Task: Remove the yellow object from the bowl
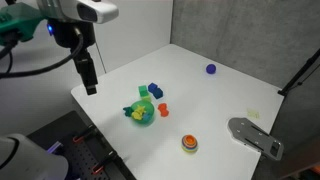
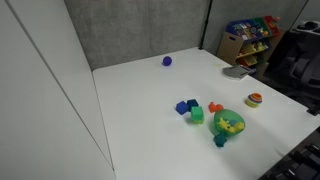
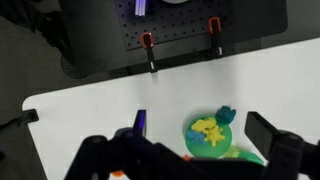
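Above the bench's (image 1: pixel 205 100) left corner we see the end effector (image 1: pixel 89 82) hanging released, its fingers spread wide and empty in the wrist view. Near the front edge sits the green bowl (image 1: pixel 147 116), with the yellow lump (image 3: pixel 208 130) inside. Blue blocks (image 1: pixel 154 91) stand just beside it, and an orange disc (image 1: pixel 189 144) lies farther right.

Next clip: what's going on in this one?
A single robot arm is working over a white table. Its gripper hangs open near the table's edge, apart from the green bowl, and holds nothing. The yellow object lies inside the bowl, not yet removed. Small blue pieces and an orange disc lie nearby on the table.
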Tool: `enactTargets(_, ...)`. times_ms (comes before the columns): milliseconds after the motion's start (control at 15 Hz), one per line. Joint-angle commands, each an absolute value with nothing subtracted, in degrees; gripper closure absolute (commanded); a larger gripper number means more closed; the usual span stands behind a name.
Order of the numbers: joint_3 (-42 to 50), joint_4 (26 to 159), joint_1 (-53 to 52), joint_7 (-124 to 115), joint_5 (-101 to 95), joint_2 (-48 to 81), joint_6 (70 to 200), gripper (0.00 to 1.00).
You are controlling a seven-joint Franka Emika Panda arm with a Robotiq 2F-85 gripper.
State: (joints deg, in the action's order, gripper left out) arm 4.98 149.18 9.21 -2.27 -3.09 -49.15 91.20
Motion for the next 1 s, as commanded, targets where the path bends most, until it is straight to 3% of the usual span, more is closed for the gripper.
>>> enactTargets(0,5.27,149.09,8.83,-2.48,-3.27,-49.13,91.11,0.0)
enactTargets(333,5.42,148.97,8.66,-2.26,-3.11,-48.38,91.72,0.0)
enactTargets(933,2.81,148.61,5.23,-2.35,-3.12,-37.71,105.25,0.0)
